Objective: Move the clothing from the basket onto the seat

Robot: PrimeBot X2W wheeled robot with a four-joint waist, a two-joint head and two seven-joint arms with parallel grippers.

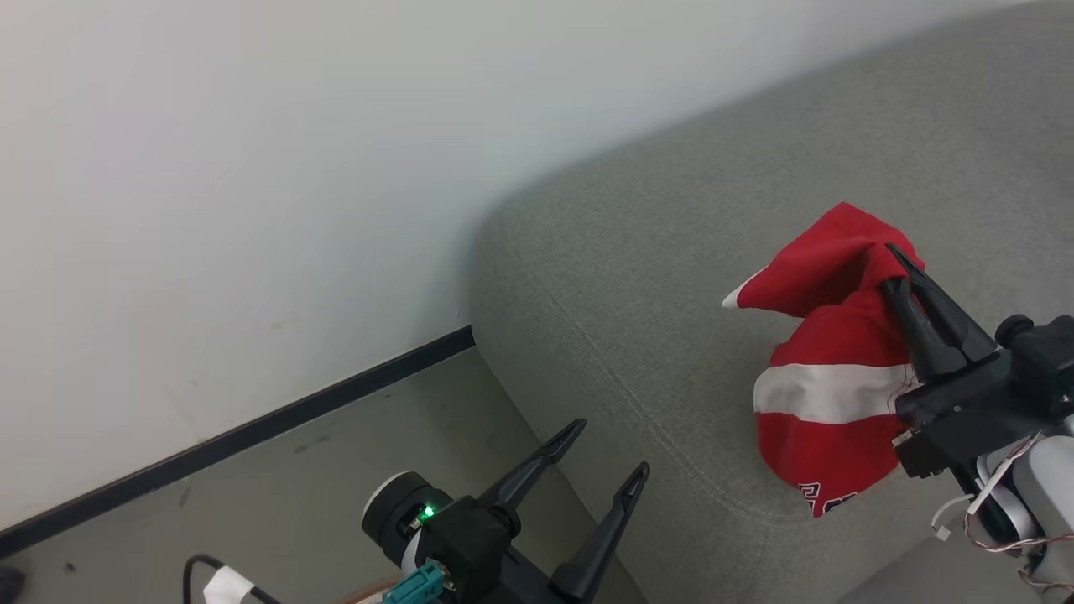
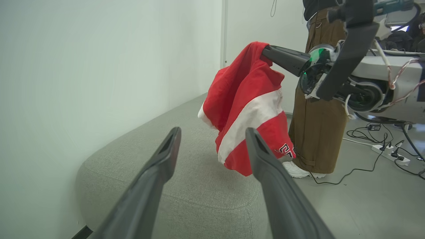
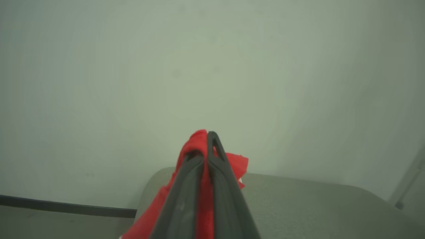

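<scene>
Over grey seat [image 1: 638, 277], red clothing [image 1: 826, 335] hangs pinched btwn right jaws.

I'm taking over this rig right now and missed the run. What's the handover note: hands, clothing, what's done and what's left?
Right hand: shut on a red jersey, pinching its upper fold.
Left hand: open and empty, near the end of the seat.
The red jersey hangs from the right hand over the seat; whether its hem touches the cushion can't be told.
Done: one jersey is out of the basket and over the seat.
Left: lower it, open the right hand, then check the basket for more clothing.
Note: a person stands beside the seat.
</scene>
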